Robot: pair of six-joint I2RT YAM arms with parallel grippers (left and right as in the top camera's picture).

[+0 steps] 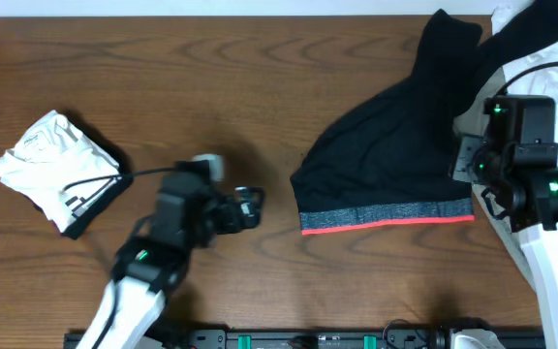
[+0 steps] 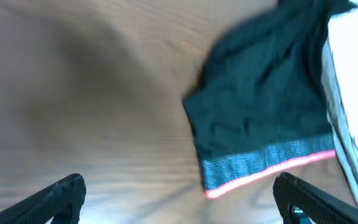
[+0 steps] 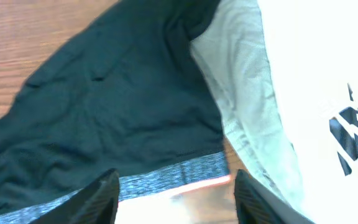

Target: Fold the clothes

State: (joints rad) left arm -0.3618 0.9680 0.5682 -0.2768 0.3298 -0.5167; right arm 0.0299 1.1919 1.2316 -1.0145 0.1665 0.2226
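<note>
Table: dark brown wooden table (image 1: 163,58), with bare wood across its far left part and in a strip along the near side
Task garment: black knit garment with a grey band edged in coral red (image 1: 386,155), lying spread at centre-right, with the band on its near side and roughly parallel to the near table edge
Garment edges: the left edge ends in a corner near the middle of the table; the far end narrows and runs up to the far edge at the right; the right side lies against a pale grey and white cloth with black print (image 3: 328,93)
Other clothes: white crumpled garment with black trim (image 1: 51,165) at the left, well apart from the black one
Open room: a gap of bare wood lies between the left gripper (image 1: 250,206) and the black garment's left corner; the wood nearside of the coral edge is bare too
Left gripper: over bare wood between the two garments, pointing right toward the black one; in the left wrist view its fingers (image 2: 61,193) sit at the bottom corners, jaws spread wide, table and the black garment's banded corner showing between and beyond them, gripping nothing
Right gripper (image 3: 174,186): over the right end of the grey band, jaws part open, one finger on either side of the stretch of coral edge, gripping nothing; whether the tips touch the cloth cannot be told
Near edge: black rail (image 1: 308,339) along the near side of the table, between the two arms
</note>
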